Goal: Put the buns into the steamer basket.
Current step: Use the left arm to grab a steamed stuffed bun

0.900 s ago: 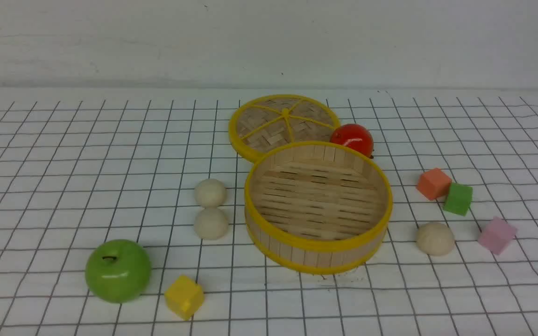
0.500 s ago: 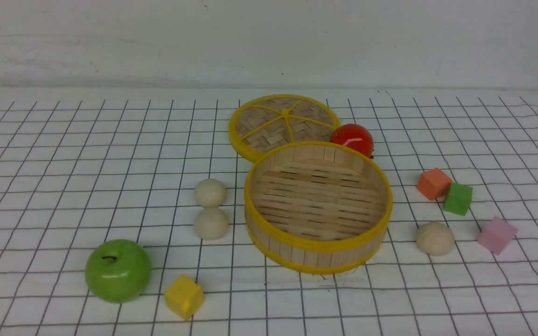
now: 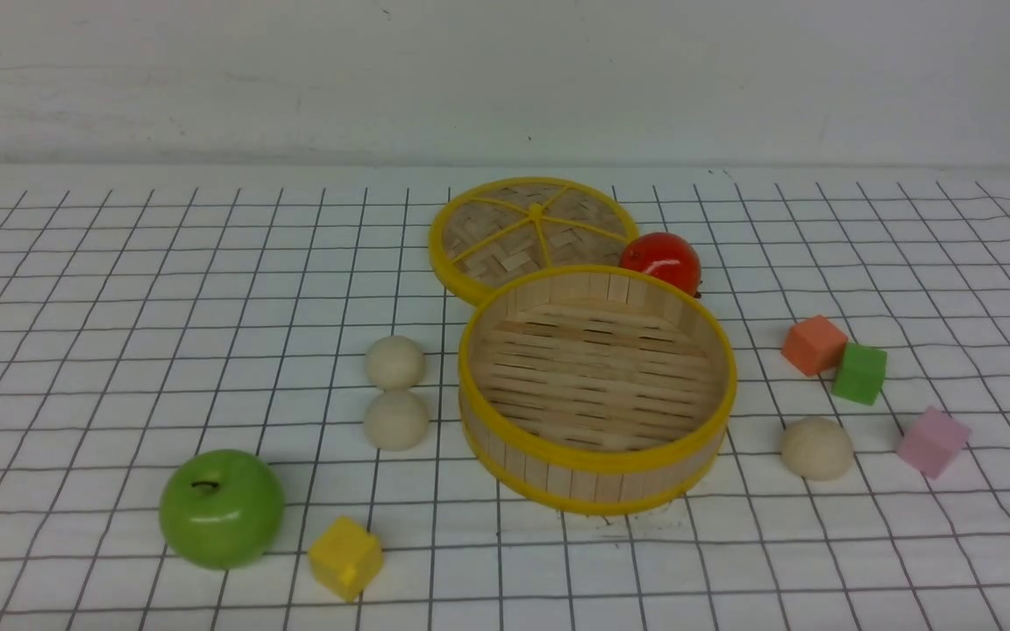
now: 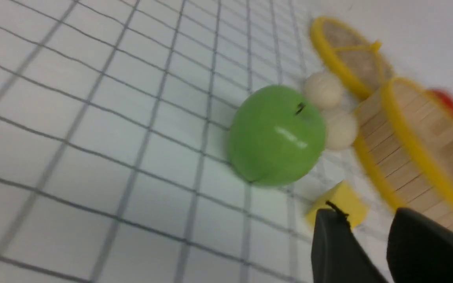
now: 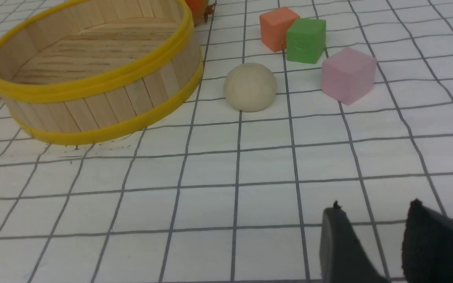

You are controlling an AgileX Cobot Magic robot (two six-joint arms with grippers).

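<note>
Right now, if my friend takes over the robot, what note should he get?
The left hand is open and empty, facing the green apple.
The right hand is open and empty, facing the right bun.
The far-left bun and near-left bun lie close together on the table, left of the steamer basket; the right bun lies on its right.
The steamer basket is upright and empty.
Done: nothing yet.
Left: all three buns go in.
</note>
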